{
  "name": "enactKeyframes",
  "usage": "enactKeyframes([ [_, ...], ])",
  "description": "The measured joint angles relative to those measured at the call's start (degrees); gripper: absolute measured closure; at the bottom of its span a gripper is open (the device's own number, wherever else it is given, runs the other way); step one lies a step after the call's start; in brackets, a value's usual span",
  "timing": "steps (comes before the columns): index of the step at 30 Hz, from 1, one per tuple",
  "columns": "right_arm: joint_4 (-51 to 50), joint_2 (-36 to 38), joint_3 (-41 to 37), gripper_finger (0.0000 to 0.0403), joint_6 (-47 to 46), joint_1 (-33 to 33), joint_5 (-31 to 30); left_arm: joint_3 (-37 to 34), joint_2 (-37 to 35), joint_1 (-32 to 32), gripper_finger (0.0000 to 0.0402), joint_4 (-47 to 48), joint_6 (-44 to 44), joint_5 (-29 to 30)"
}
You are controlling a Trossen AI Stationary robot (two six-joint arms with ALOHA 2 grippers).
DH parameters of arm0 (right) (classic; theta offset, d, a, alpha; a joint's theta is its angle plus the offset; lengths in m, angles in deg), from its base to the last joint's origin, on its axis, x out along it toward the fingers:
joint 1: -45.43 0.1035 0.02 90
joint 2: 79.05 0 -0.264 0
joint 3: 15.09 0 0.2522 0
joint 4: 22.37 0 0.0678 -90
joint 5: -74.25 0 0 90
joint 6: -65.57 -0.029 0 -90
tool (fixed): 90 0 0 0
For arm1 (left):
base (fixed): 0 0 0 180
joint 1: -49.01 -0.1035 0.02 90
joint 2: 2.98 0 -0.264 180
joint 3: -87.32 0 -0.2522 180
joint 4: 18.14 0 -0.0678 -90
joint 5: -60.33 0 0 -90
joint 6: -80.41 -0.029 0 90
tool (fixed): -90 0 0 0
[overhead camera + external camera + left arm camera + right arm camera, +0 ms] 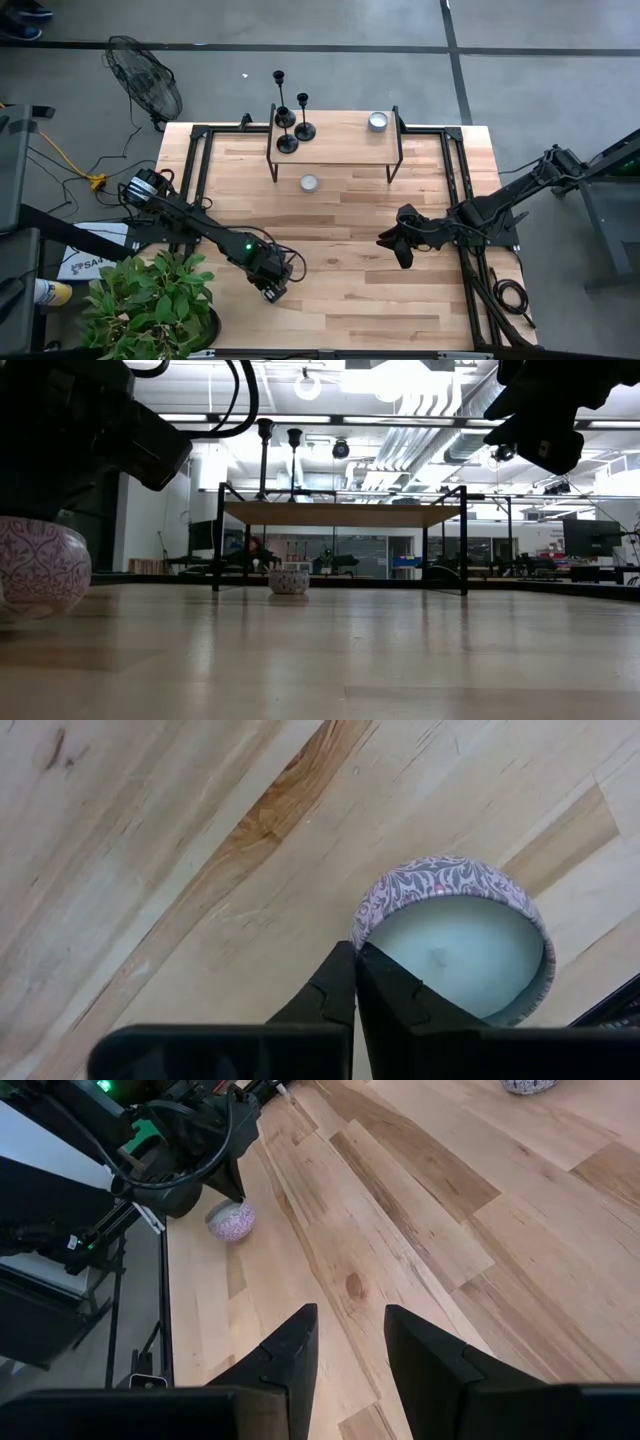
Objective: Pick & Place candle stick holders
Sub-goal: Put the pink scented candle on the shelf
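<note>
Three black candle stick holders (290,115) stand on their round bases at the left end of a raised wooden shelf (340,140) at the table's far side; two of their tops (265,430) show in the low view. My left gripper (355,952) is near the front edge, left of centre, shut on a small patterned candle bowl (450,935). That bowl (40,565) sits on the table. My right gripper (347,1325) hovers open at mid right above bare wood, holding nothing. My left gripper pinches the candle bowl's rim (362,932) at one side, one finger (335,980) outside the wall and one finger (385,985) over the pale wax inside. The fingers come steeply from above. The bowl rests tilted on the table.
A second patterned bowl (309,182) sits on the table under the shelf, and a third (377,121) on the shelf's right end. A potted plant (150,300) crowds the near left corner. Black frame rails (455,160) run along both sides. Bare wood lies between the arms.
</note>
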Motion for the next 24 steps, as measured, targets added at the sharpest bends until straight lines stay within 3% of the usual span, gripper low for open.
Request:
enactKeyframes([
  [8,0.0,0.0,0.0,0.0289,0.0,0.0,0.0,1.2,0.0,0.0,0.0401,0.1,0.0,0.6],
  [24,0.0,0.0,0.0,0.0289,-0.2,0.0,0.0,5.6,0.0,-0.1,0.0401,0.6,0.4,9.2],
])
